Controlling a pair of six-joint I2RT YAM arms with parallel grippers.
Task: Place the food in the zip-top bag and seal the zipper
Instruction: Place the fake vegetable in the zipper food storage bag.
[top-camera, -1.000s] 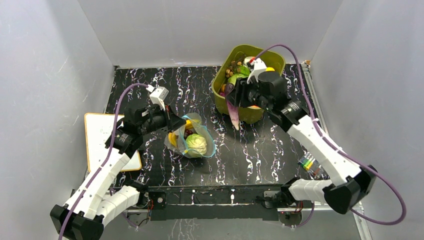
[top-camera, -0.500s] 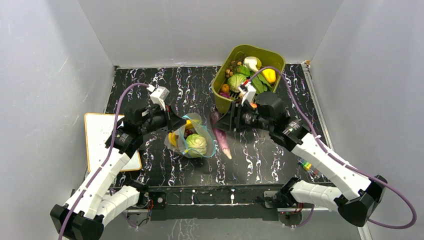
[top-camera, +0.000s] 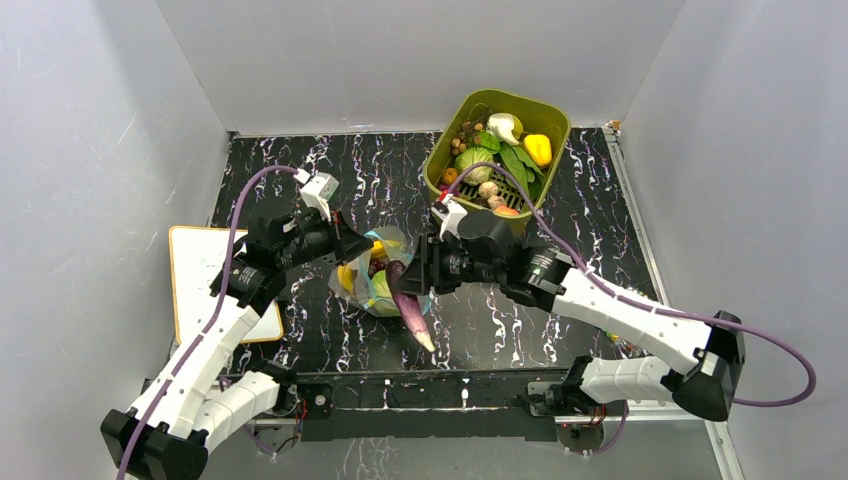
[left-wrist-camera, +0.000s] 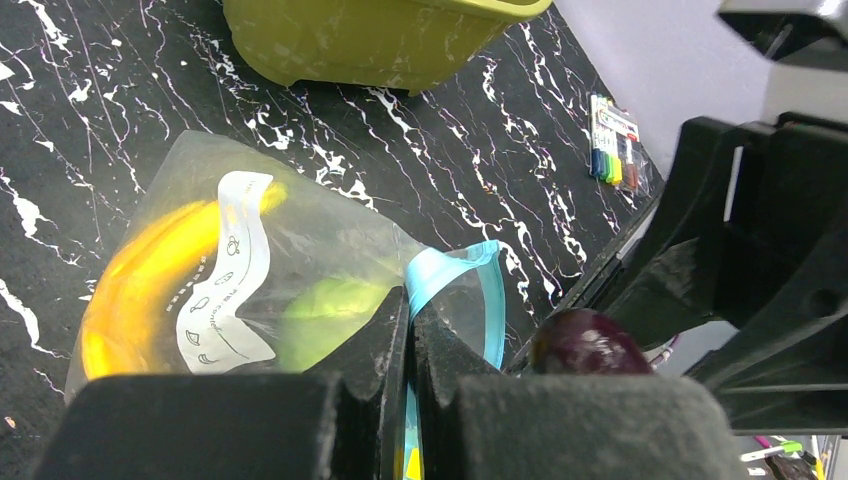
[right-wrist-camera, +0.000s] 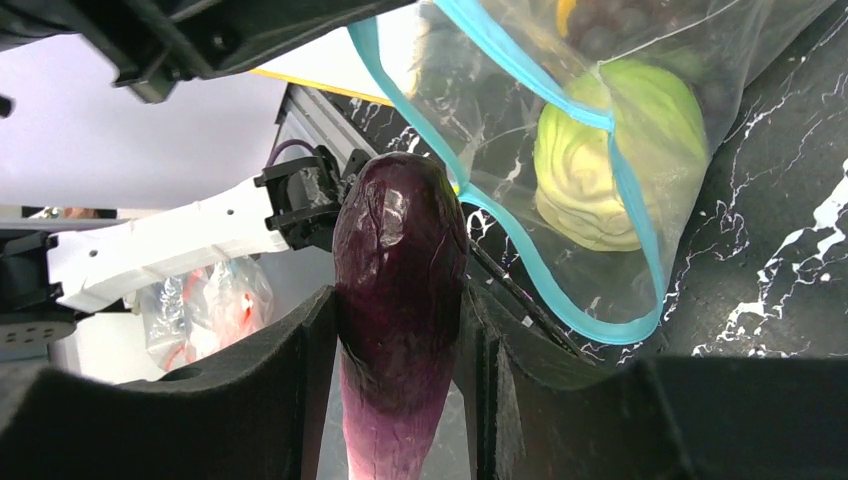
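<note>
Bag-filling, part done: eggplant at the bag mouth.
A purple eggplant (right-wrist-camera: 400, 250) is clamped in the half-closed right gripper (right-wrist-camera: 398, 360), near the open zip-top bag (left-wrist-camera: 330, 225) but not yet inside. The blue zipper (left-wrist-camera: 455, 265) edge is pinched by the fully closed left gripper (left-wrist-camera: 408, 320). Cabbage (right-wrist-camera: 600, 170), banana (left-wrist-camera: 130, 290) and grapes (right-wrist-camera: 610, 30) are bagged. More food is left in the far olive-green tub (top-camera: 520, 97), and the bag is unsealed.

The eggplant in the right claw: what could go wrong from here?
The eggplant sticks far out of the right claw, so its tip may catch the zipper instead of entering the zip-top bag. The left claw pinches only a thin edge of the bag; a push could pull it free.
</note>
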